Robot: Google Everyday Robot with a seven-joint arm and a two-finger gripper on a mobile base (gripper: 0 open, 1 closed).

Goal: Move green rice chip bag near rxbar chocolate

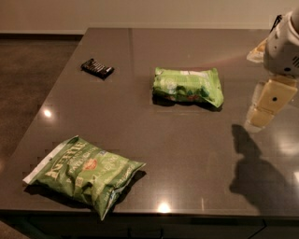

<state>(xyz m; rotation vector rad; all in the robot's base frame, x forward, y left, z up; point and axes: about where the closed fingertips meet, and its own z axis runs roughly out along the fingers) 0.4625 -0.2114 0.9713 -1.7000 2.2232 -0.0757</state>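
Indoor room, office or break-area type. Indicators: dark polished desk (187, 154) with reflected light spots, brown carpet-like floor (28, 70) at frame left, plain pale wall (140, 14) along the top. The gripper (261, 114) hangs above the desk at the right edge.

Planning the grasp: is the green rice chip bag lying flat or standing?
The green rice chip bag lies flat on the table, broad face up; the gripper hovers apart at the view's right.
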